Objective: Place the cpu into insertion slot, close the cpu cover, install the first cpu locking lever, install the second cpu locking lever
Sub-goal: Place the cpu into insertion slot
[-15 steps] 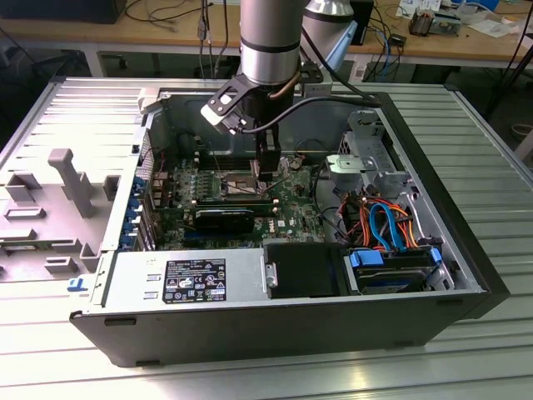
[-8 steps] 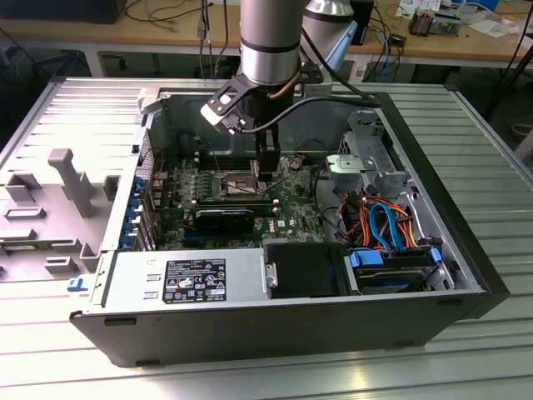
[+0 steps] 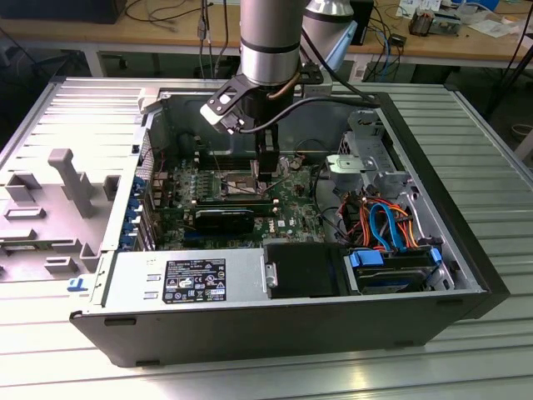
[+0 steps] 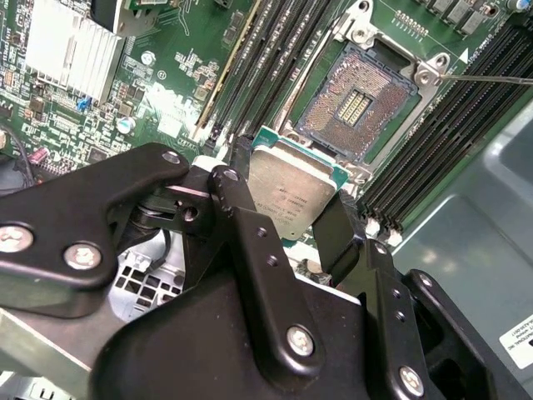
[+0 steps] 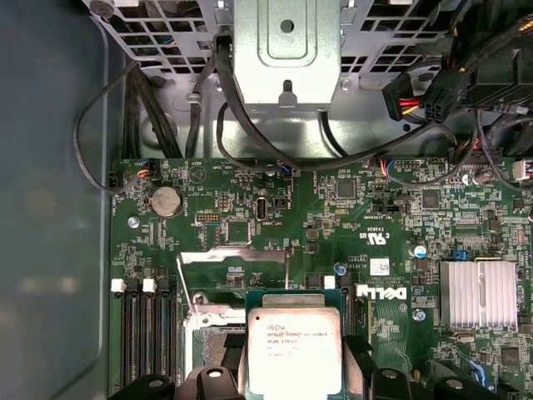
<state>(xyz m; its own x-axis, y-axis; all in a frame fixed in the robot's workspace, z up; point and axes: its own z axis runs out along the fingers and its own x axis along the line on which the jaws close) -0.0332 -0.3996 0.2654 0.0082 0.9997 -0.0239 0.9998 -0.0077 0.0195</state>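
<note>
gripper [image 4: 287, 196]: clamped on the cpu [image 4: 291, 190], 2 black fingers [image 4: 240, 158] pinching opposite edges
cpu: silvery top up, hanging over the green motherboard [image 5: 333, 217], right beside the insertion slot [image 4: 358, 100] but not seated
insertion slot: uncovered, contact field totally bare
memory slots [image 4: 275, 58]: long black rows either side of the socket
pc case [image 3: 250, 325]: open, lying on the ribbed metal tabletop [image 3: 466, 350], arm [image 3: 268, 33] reaching down inside

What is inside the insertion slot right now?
In the second wrist view, the insertion slot holds bare contact pins and no chip. The cpu, clamped in the gripper, overlaps part of its rim, hiding that edge.
</note>
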